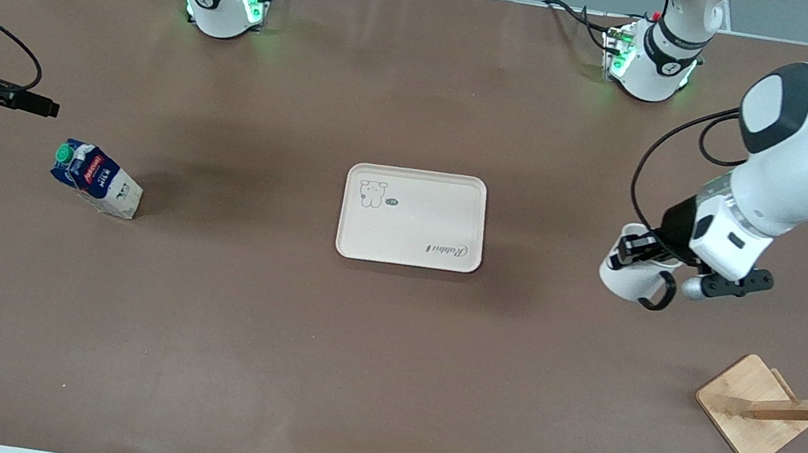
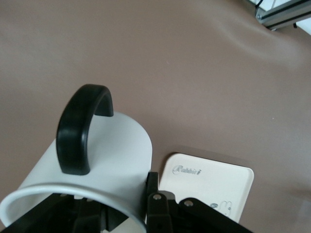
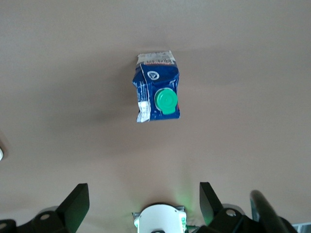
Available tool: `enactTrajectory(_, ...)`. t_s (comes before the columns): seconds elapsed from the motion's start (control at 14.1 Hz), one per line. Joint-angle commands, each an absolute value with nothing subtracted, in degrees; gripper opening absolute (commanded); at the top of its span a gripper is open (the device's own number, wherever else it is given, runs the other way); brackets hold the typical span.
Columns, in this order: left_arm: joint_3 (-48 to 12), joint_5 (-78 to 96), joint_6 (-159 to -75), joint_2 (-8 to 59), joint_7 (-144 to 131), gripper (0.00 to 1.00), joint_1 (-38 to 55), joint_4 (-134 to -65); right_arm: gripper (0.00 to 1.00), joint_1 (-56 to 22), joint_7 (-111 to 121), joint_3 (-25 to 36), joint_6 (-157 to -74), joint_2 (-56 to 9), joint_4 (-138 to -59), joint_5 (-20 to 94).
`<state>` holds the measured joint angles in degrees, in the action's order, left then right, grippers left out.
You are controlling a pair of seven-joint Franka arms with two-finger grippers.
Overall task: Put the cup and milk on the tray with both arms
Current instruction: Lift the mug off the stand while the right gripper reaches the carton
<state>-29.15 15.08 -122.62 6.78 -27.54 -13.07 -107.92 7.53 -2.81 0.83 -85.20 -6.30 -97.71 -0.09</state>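
Note:
My left gripper (image 1: 637,251) is shut on the rim of the white cup (image 1: 625,276) and holds it tilted over the table, between the tray and the left arm's end. The cup's black handle (image 2: 80,128) shows; its smiley face is hidden. One finger (image 2: 152,194) presses the cup's outer wall (image 2: 116,155). The cream tray (image 1: 414,216) lies flat at mid-table and also shows in the left wrist view (image 2: 209,182). The milk carton (image 1: 95,179) stands with its green cap up toward the right arm's end. My right gripper (image 1: 42,106) hangs open and empty (image 3: 143,194) above the table beside the carton (image 3: 158,94).
A wooden rack with a square base (image 1: 752,407) and pegs stands toward the left arm's end, nearer the front camera than the cup. The two arm bases (image 1: 225,0) are lit green at the farthest table edge. Brown table (image 1: 236,313) surrounds the tray.

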Motion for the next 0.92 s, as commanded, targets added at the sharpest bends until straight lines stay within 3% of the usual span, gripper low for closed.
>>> enactTrajectory(0.0,-29.5,11.9,-121.2,10.4,-33.6,0.0,-10.3,-104.6,1.0,8.6,-2.9,0.2,-91.0,-3.0,-105.0,-1.0)
enactTrajectory(0.35,-29.4,11.4,-120.2,16.7,-46.2,0.0,-4.4,-99.9,1.0,10.3,-2.8,0.2,-102.5,-2.8,-112.6,-1.0)
enactTrajectory(0.85,-29.3,11.4,-116.4,26.4,-53.6,0.0,1.1,-92.8,1.0,9.8,-2.0,0.1,-113.3,-3.6,-116.1,-1.1)
